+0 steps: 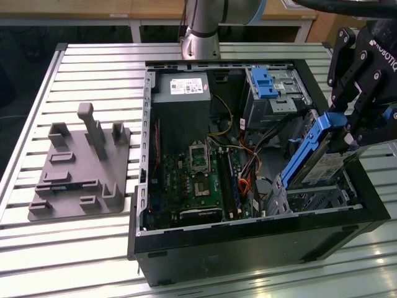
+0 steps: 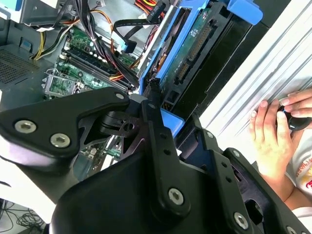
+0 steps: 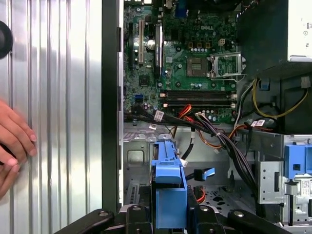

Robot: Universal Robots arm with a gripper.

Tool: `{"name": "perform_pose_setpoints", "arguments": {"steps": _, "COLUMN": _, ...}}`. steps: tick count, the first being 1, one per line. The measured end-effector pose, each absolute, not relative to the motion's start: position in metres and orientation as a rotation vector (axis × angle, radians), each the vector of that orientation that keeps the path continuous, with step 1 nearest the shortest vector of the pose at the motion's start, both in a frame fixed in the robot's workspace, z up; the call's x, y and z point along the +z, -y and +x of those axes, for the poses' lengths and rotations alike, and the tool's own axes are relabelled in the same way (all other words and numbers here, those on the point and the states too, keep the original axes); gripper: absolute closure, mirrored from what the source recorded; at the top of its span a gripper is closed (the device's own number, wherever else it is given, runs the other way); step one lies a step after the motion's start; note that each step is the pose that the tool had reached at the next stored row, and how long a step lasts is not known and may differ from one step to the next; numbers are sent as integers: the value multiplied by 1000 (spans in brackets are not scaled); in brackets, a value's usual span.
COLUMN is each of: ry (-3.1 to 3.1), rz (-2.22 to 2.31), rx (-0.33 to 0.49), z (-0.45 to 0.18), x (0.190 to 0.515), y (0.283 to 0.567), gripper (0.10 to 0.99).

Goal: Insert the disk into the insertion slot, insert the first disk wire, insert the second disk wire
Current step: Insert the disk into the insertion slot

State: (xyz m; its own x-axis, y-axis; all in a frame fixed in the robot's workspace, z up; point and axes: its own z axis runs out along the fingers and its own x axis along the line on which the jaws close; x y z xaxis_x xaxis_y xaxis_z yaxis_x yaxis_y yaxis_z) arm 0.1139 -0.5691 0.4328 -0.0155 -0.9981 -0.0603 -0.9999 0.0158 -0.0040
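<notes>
Clamping the disk [image 1: 324, 166] by its blue carrier's upper end, gripper [image 1: 345, 127] holds it tilted into the computer case [image 1: 248, 231], lower end at the insertion slot [image 1: 313, 200] in the case's corner, motherboard [image 1: 198, 180] alongside.

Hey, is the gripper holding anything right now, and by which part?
Yes, the gripper holds the disk by the upper end of its blue carrier.
</notes>
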Motion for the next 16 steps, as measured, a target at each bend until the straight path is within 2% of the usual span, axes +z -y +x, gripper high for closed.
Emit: {"name": "perform_pose_setpoints", "arguments": {"steps": 16, "ry": -2206, "rz": -2171, "rx": 61, "z": 114, "x": 405, "y": 569, "gripper": 722}}
